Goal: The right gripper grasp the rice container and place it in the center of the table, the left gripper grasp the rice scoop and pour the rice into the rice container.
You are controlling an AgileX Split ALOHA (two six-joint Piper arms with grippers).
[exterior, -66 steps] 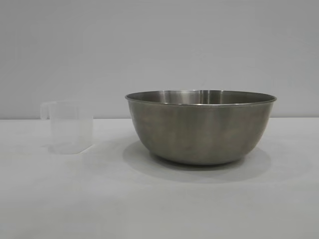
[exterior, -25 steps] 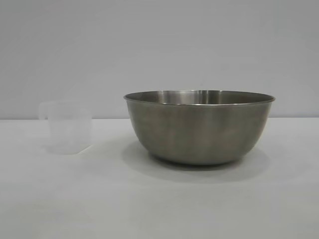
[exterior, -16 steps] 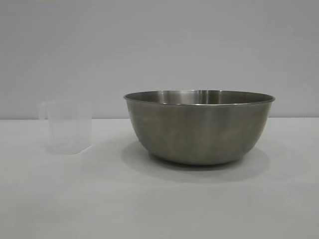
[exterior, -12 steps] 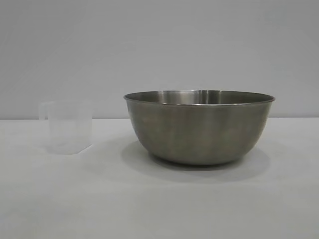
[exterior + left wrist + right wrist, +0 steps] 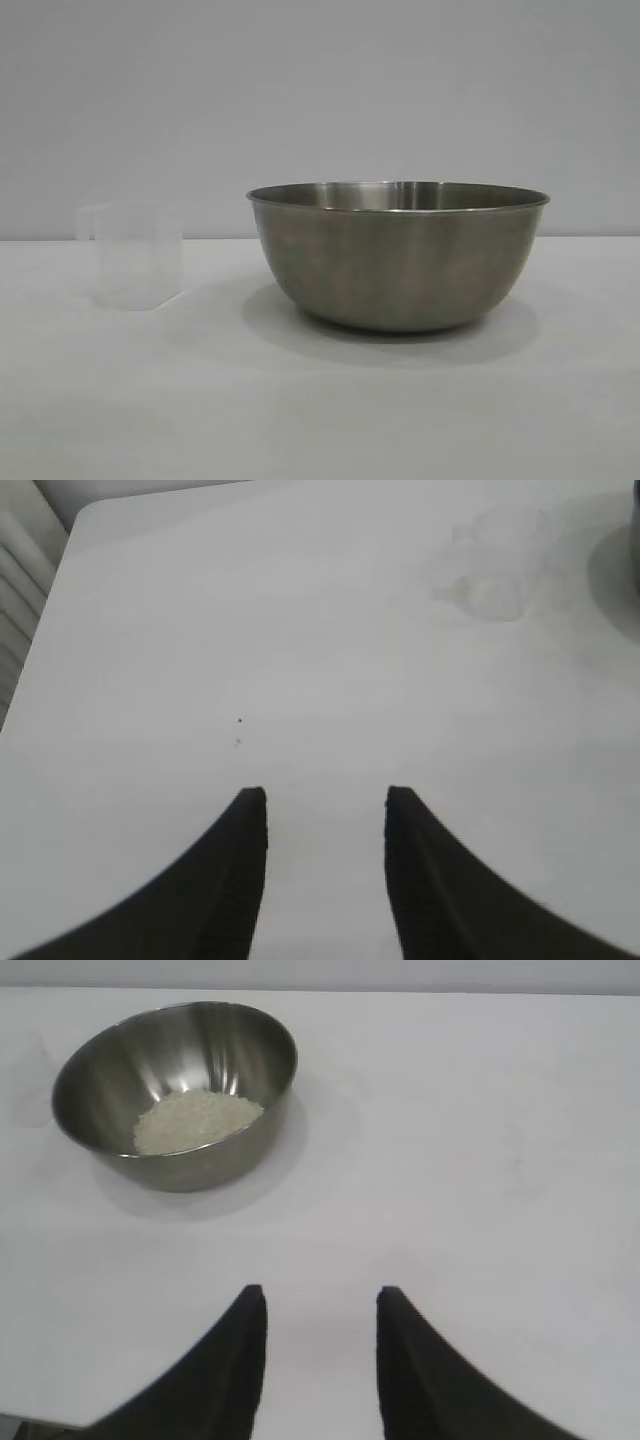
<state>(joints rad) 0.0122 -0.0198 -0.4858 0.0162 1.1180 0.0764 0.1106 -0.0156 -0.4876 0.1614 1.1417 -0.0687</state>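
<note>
Rice lies in the rice container — scoop beside it — both hands apart, empty.

Left end effector and right end effector, fingers parted, empty.

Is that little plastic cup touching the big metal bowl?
Apart. The exterior view shows the rice scoop standing left of the rice container, with a clear stretch of bare white table between them.
</note>
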